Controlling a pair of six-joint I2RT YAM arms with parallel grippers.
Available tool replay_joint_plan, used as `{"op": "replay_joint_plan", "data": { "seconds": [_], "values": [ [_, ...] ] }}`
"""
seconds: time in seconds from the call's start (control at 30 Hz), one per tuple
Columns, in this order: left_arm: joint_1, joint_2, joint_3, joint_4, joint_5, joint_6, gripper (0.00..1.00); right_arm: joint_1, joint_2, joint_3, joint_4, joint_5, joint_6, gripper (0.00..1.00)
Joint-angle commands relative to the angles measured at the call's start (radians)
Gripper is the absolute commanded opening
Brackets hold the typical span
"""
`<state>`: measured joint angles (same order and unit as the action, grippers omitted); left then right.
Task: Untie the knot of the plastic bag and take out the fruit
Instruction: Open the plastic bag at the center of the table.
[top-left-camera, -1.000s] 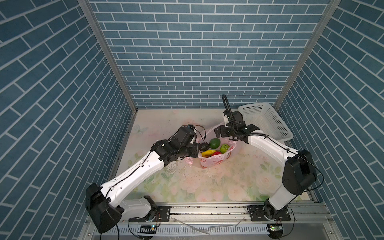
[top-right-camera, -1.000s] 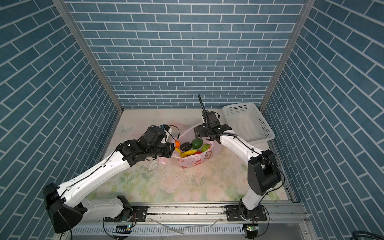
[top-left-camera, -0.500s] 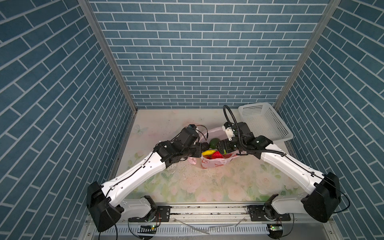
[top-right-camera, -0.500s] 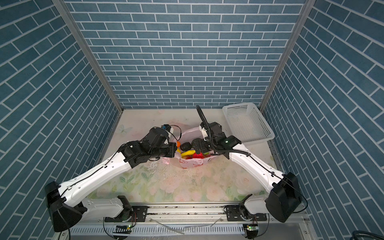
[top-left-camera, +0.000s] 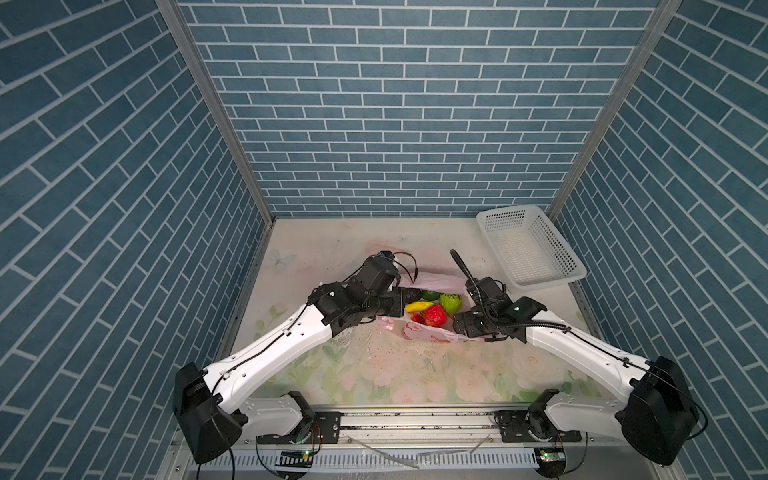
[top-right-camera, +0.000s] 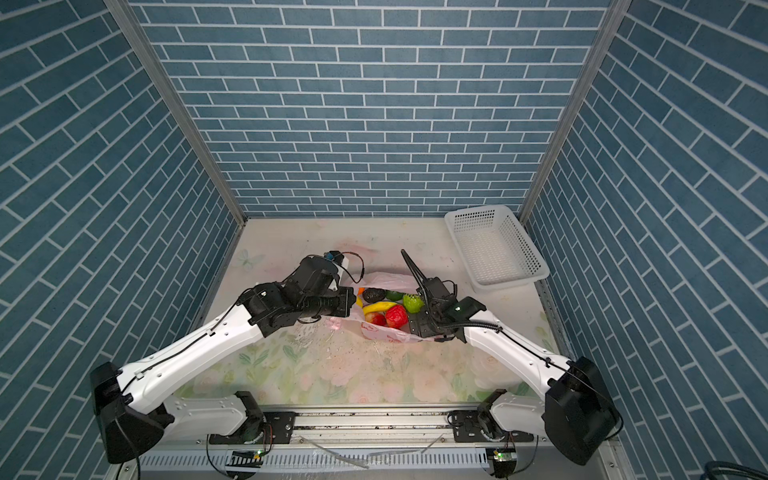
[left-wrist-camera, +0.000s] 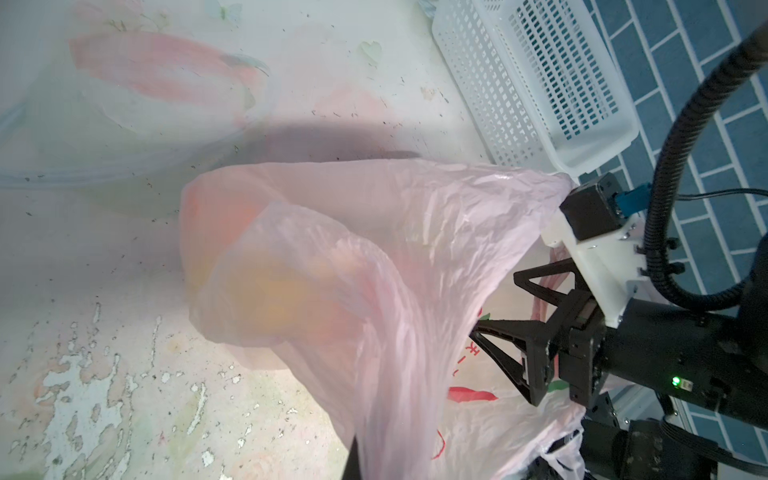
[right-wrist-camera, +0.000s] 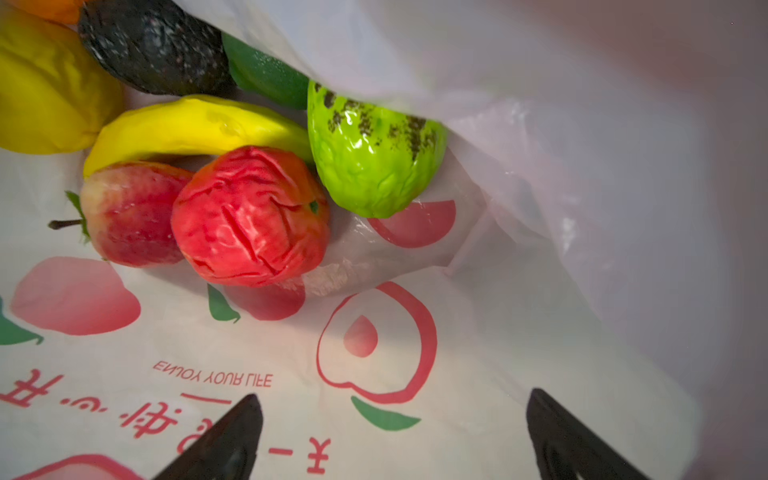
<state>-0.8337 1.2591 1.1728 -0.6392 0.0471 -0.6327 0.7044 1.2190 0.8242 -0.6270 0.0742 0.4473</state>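
Note:
The pale-pink plastic bag lies open mid-table, and no knot shows. My left gripper is shut on the bag's left edge, and the plastic stretches away from it. My right gripper stands open inside the bag's right side, holding nothing. Ahead of it lies the fruit: a crumpled red piece, a red apple, a banana, a light green piece, a dark piece and a lemon.
A white perforated basket stands empty at the back right corner, just beyond the bag. Blue brick walls close the table on three sides. The floral tabletop lies between the bag and the front rail.
My right arm has swung down and toward the front, bringing its open gripper from above the bag's far rim into the bag's right side. The left gripper has kept its hold.

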Motion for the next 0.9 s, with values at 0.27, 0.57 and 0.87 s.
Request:
{"op": "replay_joint_plan", "data": {
  "seconds": [0.27,0.57,0.87],
  "values": [
    [-0.044,-0.023,-0.003,-0.025,-0.074,-0.032,0.0,0.182,-0.07,0.028,-0.017,-0.042,-0.01,0.99],
    [-0.051,-0.001,0.028,-0.002,-0.022,0.013,0.0,0.189,0.131,0.123,0.076,-0.062,-0.123,0.98],
    [-0.058,-0.057,-0.072,-0.058,-0.015,0.005,0.0,0.028,0.344,0.299,0.261,-0.034,-0.109,0.99]
  ]
}}
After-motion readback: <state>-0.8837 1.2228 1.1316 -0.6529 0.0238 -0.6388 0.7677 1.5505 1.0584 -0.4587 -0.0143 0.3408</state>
